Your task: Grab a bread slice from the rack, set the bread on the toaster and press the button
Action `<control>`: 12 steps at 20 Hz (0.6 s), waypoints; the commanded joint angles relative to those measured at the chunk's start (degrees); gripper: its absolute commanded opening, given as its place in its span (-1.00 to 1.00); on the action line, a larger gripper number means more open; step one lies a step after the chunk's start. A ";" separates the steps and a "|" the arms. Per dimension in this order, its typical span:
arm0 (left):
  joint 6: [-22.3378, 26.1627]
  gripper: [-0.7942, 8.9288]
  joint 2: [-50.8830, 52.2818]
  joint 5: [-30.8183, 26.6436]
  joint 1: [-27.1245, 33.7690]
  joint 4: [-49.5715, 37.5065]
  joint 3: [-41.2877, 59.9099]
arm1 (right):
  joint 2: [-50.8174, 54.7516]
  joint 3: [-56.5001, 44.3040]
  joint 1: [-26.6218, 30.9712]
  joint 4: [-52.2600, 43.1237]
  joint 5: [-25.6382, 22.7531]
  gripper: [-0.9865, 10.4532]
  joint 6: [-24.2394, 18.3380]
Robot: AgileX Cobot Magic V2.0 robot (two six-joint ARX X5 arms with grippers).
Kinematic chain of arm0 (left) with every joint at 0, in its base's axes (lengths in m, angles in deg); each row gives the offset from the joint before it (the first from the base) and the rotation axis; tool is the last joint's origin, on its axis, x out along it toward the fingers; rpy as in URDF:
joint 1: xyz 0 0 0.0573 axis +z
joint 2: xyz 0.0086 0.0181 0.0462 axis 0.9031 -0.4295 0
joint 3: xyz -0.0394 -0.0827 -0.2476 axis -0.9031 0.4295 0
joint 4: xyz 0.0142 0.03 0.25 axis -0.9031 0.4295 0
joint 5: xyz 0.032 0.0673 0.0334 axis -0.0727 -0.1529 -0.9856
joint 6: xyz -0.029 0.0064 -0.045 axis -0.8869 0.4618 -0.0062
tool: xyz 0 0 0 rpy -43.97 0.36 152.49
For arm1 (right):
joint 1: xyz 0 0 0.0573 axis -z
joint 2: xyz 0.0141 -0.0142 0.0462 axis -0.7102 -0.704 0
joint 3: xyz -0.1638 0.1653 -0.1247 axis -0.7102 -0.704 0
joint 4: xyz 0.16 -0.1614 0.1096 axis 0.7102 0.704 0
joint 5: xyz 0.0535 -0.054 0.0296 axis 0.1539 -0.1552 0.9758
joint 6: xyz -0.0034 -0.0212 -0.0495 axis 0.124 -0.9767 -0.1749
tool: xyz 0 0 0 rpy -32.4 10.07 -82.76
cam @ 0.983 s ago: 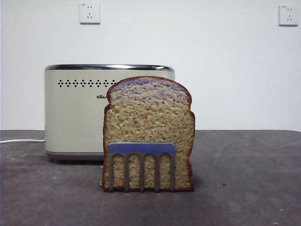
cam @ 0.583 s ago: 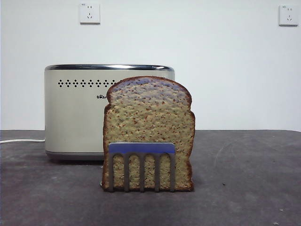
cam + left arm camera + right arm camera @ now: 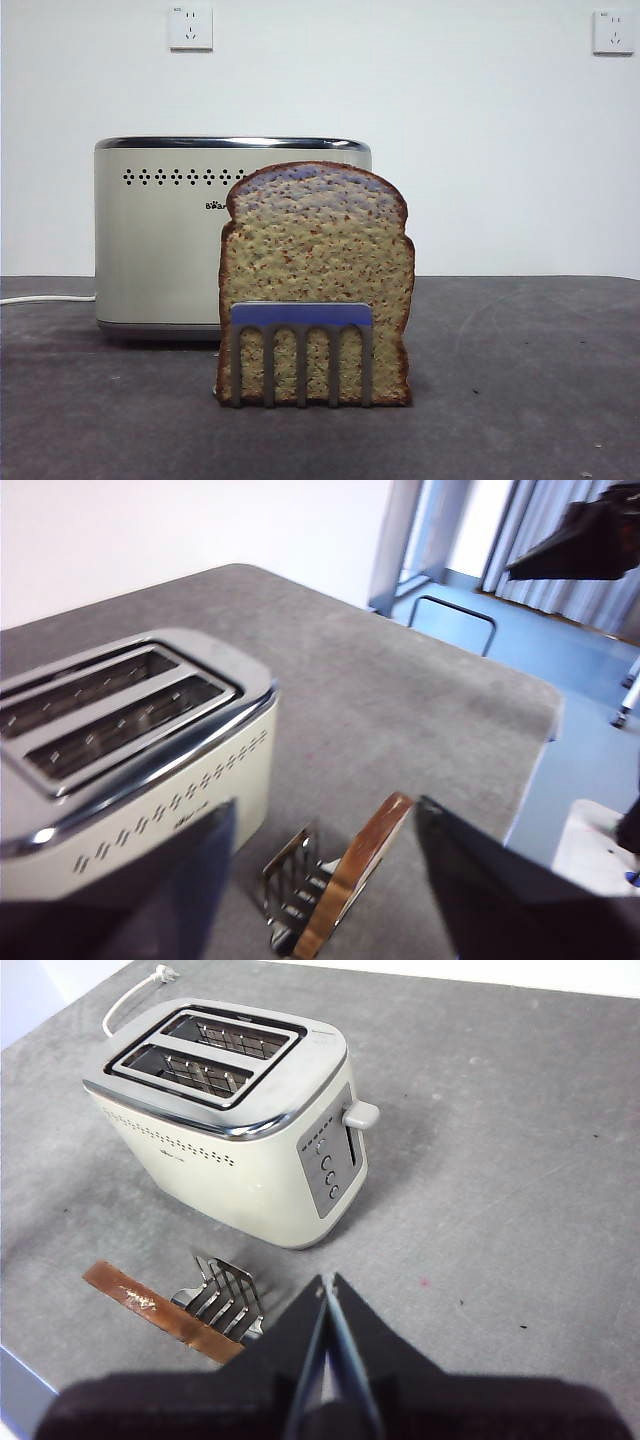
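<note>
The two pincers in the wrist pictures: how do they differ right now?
The left pincer has its jaws spread wide, while the right pincer has its jaws pressed together. The left pincer hangs above the slice of bread in the rack, framing it between its jaws; the right pincer hangs over bare table beside the rack, facing the toaster. Both are black, hold nothing and touch nothing.

I see bread (image 3: pixel 315 270) upright in rack (image 3: pixel 301 350), taller than prongs. Behind it, cream toaster (image 3: pixel 165 240), both slots empty, lever up.
</note>
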 commanded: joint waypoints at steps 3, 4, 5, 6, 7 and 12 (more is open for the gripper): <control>9.11 0.46 -7.74 -6.71 -7.39 7.19 -9.38 | -0.37 -0.09 -0.13 -0.13 0.09 -0.85 -0.50; 11.15 0.46 -10.12 -9.53 -9.90 9.44 -11.85 | -0.61 -0.09 -0.13 -0.13 0.09 -0.85 -0.52; 12.76 0.46 -12.61 -12.26 -12.57 11.21 -14.12 | -0.83 -0.09 -0.13 -0.11 0.09 -0.85 -0.61; 14.08 0.46 -14.93 -14.86 -15.23 12.37 -16.04 | -1.05 -0.09 -0.13 -0.11 0.09 -0.85 -0.61; 15.08 0.46 -17.25 -16.98 -17.90 13.18 -17.70 | -1.14 -0.09 -0.13 -0.09 0.09 -0.85 -0.63; 19.91 0.46 -27.71 -24.30 -30.14 13.14 -20.92 | -2.21 -0.09 -0.13 -0.09 0.09 -0.85 -0.63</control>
